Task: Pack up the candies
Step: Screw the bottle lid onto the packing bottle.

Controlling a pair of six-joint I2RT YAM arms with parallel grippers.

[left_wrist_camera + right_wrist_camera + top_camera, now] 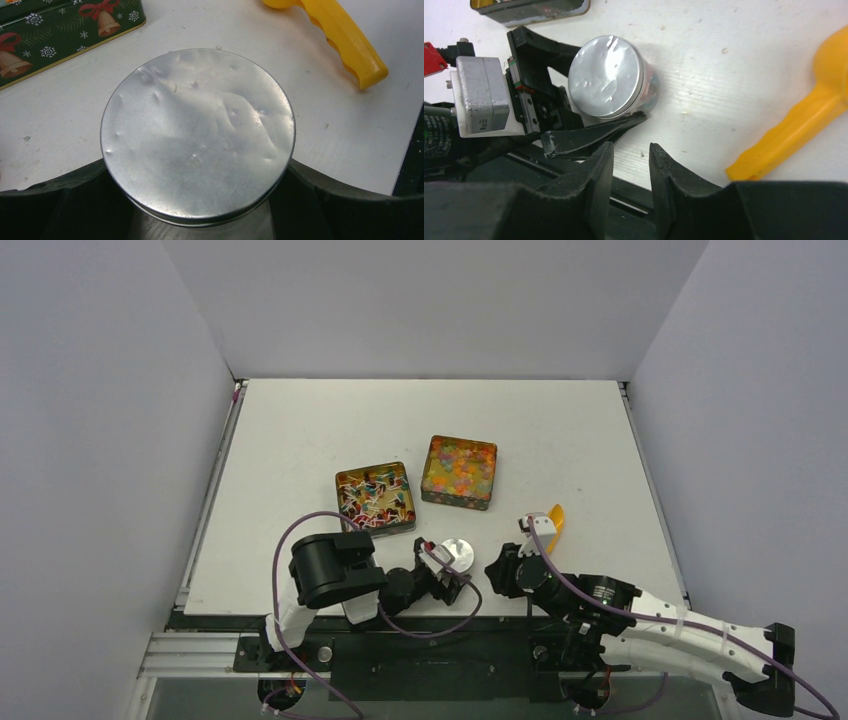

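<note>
Candies (375, 498) lay jumbled in two tins (341, 483) mid-frame; left gripper (452, 566) clamped an upright jar (460, 550); right gripper (631, 152) gaped slightly, empty.

Dented, shiny metal lid on a clear jar; glossy plastic scoop (345, 35).

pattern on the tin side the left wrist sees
Dark green tin with gold bells, red bows and white snowflakes; clearest in the left wrist view.

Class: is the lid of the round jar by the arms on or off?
On. The dented silver lid covers the whole top of the jar; no opening shows.
</note>
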